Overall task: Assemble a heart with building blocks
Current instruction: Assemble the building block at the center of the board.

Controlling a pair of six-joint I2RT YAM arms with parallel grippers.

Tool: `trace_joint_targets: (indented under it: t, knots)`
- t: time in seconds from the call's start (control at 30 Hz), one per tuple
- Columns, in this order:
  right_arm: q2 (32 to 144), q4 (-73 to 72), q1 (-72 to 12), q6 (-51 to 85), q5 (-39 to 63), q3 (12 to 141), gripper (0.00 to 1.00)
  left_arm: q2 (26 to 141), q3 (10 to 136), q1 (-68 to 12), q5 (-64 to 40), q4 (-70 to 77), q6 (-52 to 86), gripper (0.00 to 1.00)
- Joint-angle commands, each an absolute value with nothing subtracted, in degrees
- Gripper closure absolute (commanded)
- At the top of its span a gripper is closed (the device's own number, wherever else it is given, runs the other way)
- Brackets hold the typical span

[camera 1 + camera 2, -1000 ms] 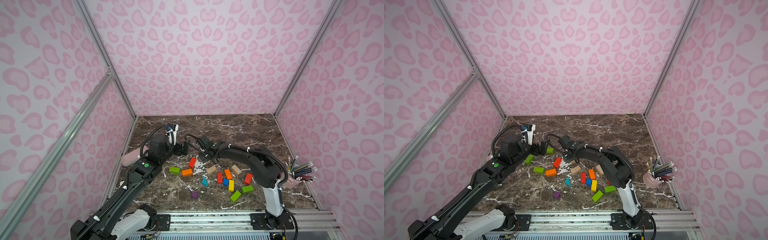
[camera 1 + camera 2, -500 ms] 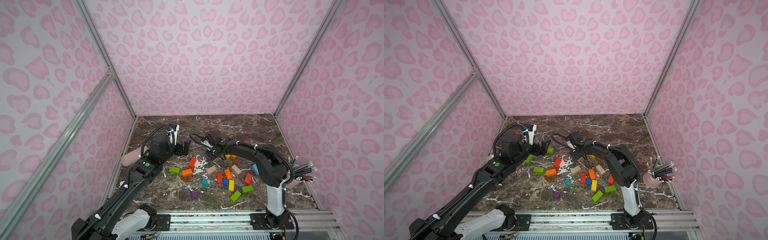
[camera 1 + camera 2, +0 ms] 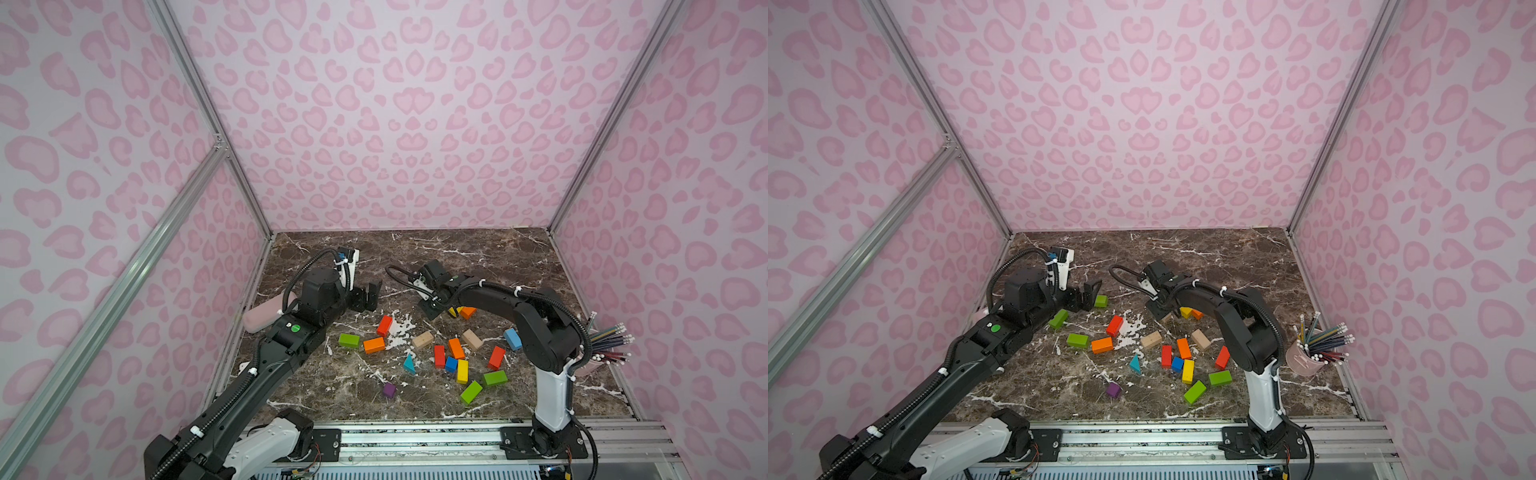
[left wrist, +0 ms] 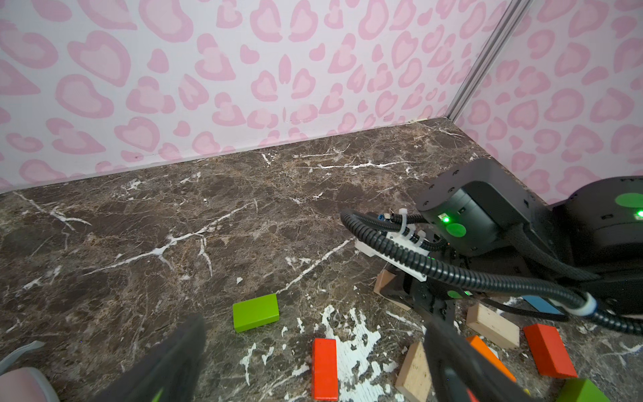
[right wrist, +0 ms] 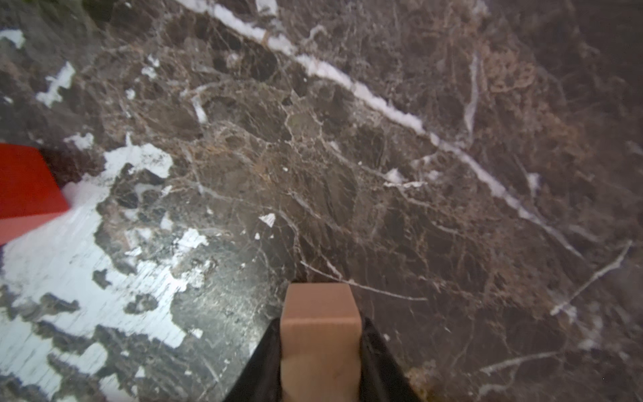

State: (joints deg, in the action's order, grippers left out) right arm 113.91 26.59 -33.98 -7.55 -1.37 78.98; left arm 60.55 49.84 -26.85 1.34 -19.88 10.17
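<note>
The right gripper (image 3: 432,311) has swung away from the red brick (image 3: 385,325) and still sits low, with a yellow wedge (image 3: 454,311) and an orange wedge (image 3: 468,311) just beside it on the side toward its own arm. Its jaws are closed down on a plain wood block (image 5: 320,334), which sticks out past the fingertips close over the marble table (image 5: 348,139) — whether it touches the table cannot be told. The left gripper (image 3: 368,296) stands wide apart and empty, with a green brick (image 4: 255,312) on the table just ahead of it. The rest of the building blocks (image 3: 456,348) lie loose on the table and form no heart outline, so this looks like an early placing step. The next move probably calls for setting the wood block flat and square to its neighbours — then parting the jaws without nudging the two wedges.
</note>
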Motion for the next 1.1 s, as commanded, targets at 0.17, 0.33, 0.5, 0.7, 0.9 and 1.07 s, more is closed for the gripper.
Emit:
trace_joint_targets:
  t: [0.17, 0.33, 0.5, 0.7, 0.9, 1.07]
  knots:
    - [112.0, 26.26, -32.22, -9.23, -0.61, 78.49, 0.65, 60.65, 50.26, -26.94, 0.71, -17.28, 9.76, 0.0]
    - [111.71, 26.0, -31.57, -9.57, -0.26, 76.38, 0.66, 60.69, 50.16, -26.91, 0.75, -17.24, 9.79, 0.0]
    - [111.99, 25.83, -31.42, -9.76, -0.42, 76.18, 0.66, 60.67, 50.19, -26.92, 0.8, -17.29, 9.8, 0.0]
    - [112.21, 25.58, -31.21, -10.02, -0.93, 76.38, 0.66, 60.86, 50.22, -26.9, 0.72, -17.26, 9.76, 0.0]
    - [112.5, 25.4, -30.75, -10.27, -0.73, 76.8, 0.66, 60.83, 50.23, -26.92, 0.74, -17.28, 9.76, 0.0]
    - [112.9, 25.41, -30.54, -10.37, -0.66, 77.08, 0.66, 61.0, 50.27, -26.92, 0.7, -17.29, 9.71, 0.0]
